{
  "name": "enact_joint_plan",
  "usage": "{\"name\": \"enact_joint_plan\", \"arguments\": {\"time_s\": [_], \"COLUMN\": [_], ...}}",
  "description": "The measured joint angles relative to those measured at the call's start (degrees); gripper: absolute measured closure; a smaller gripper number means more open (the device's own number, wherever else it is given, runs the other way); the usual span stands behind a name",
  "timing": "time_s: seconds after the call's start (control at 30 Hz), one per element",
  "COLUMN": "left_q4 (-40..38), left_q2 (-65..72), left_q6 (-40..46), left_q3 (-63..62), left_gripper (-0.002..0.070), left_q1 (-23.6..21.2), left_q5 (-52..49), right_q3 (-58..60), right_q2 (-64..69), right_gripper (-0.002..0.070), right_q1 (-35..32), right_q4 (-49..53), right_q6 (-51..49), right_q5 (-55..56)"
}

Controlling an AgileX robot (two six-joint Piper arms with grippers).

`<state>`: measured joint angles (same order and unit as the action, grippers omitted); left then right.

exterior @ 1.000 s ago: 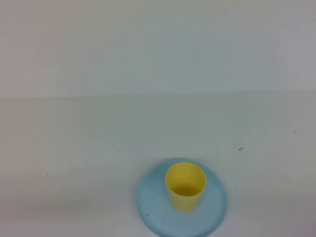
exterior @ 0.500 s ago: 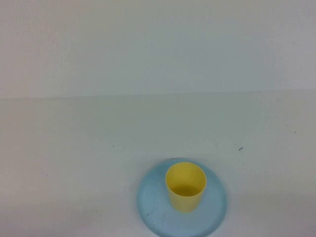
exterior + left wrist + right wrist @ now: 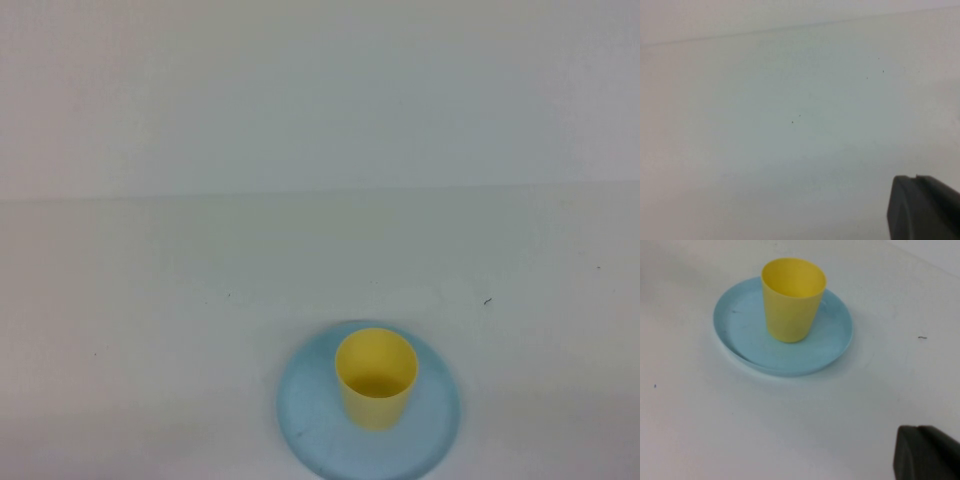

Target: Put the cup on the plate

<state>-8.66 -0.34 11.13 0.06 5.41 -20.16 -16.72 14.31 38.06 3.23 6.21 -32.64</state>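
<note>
the small yellow plastic cup (image 3: 376, 379) stands upright on the round light-blue plastic plate (image 3: 305, 415); task looks done. left hand (image 3: 925, 207) closed and empty over bare counter (image 3: 150, 300); right hand (image 3: 927, 452) closed and empty, near the plate.

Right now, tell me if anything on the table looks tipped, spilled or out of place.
Nothing stands out. The yellow cup stands upright on the blue plate, empty, with no spill on the white table. The right hand sits clear of them, shut; the left hand is shut over bare table.
</note>
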Motion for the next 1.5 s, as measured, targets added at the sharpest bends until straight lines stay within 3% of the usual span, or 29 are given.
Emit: {"name": "enact_joint_plan", "arguments": {"time_s": [0.53,0.63,0.8,0.97,1.2,1.5], "left_q4": [0.0,0.0,0.0,0.0,0.0,0.0], "left_q2": [0.0,0.0,0.0,0.0,0.0,0.0], "left_q6": [-0.7,-0.9,-0.9,-1.0,-1.0,-0.8], "left_q3": [0.0,0.0,0.0,0.0,0.0,0.0], "left_gripper": [0.0675,0.0675,0.0675,0.0675,0.0675,0.0675], "left_q1": [0.0,0.0,0.0,0.0,0.0,0.0], "left_q5": [0.0,0.0,0.0,0.0,0.0,0.0], "right_q3": [0.0,0.0,0.1,4.6,14.0,18.3], "right_q2": [0.0,-0.9,-4.6,-9.2,-12.4,-14.9], "right_gripper": [0.0675,0.0675,0.0675,0.0675,0.0675,0.0675], "right_q1": [-0.3,-6.4,-25.7,-39.2,-41.5,-41.5], "right_q4": [-0.1,-1.7,-2.8,-4.7,-6.5,-6.5], "right_q6": [0.0,0.0,0.0,0.0,0.0,0.1], "right_q5": [0.0,-0.1,0.7,9.3,20.4,18.1]}}
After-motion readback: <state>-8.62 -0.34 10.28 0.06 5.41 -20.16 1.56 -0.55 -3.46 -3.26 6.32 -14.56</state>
